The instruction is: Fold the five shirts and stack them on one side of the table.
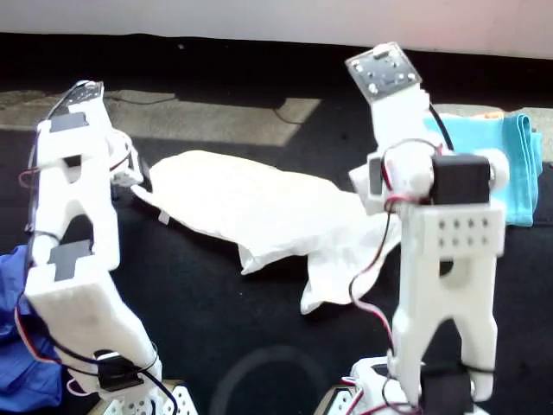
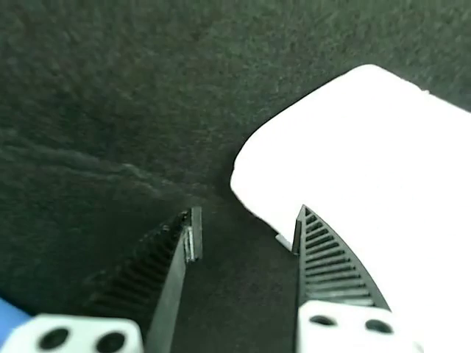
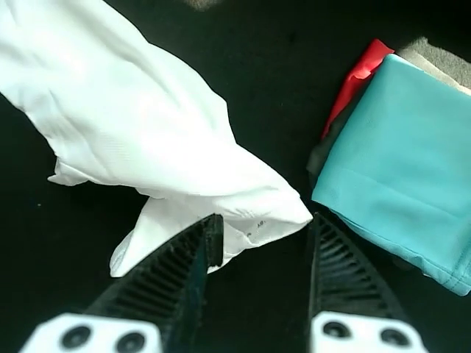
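White shirt (image 1: 259, 212) sprawls unfolded; left gripper (image 2: 246, 228) and right gripper (image 3: 261, 235) spread, holding nothing; teal stack (image 1: 518, 164) folded, blue shirt (image 1: 17, 346) pending.

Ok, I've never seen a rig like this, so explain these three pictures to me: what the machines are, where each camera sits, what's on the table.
The two white machines are small robot arms, side by side at a dark table. The high view comes from a fixed camera looking down over both. The other two come from cameras on the arms' wrists, each looking out between its own black fingers. A crumpled white shirt lies in the middle. The left gripper is open at one end of it, the right gripper open over the other; neither holds anything. By the right arm a folded teal shirt lies over a red one, and blue cloth lies by the left arm.
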### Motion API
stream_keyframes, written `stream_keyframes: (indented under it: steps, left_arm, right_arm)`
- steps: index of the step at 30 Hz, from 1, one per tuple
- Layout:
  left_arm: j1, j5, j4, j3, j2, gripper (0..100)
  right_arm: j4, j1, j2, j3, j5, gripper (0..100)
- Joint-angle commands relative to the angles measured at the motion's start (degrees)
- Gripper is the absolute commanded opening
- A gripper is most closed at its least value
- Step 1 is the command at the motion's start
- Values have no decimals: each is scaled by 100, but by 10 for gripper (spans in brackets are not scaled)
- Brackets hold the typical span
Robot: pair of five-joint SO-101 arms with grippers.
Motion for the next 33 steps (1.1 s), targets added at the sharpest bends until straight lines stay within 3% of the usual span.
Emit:
stream_keyframes:
  steps: [1, 7, 13, 17, 19, 25, 30, 33]
  left_arm:
    - [347, 193, 308, -927, 558, 211]
    - [435, 193, 440, -2387, 1824, 211]
    - [224, 193, 870, -3442, 2519, 200]
    - [233, 193, 1336, -3987, 2686, 13]
    - [251, 193, 1565, -4207, 2686, 24]
    - [180, 193, 2778, -5640, 2668, 9]
    - [-110, 202, 2875, -6387, 2571, 9]
    - [-163, 202, 2875, -6387, 2413, 9]
  right_arm:
    - [84, -215, -453, 251, -44, 183]
    - [-330, -347, -813, 2273, -44, 181]
    - [-1596, -549, -1912, 4462, -44, 181]
    - [-2659, -1112, -2360, 5903, -79, 181]
    - [-3160, -1367, -2343, 6396, -88, 181]
    - [-3899, -1991, -1543, 6299, -870, 194]
    - [-3960, -2879, -101, 5446, -1134, 303]
    - [-4356, -2993, 945, 4857, -1187, 308]
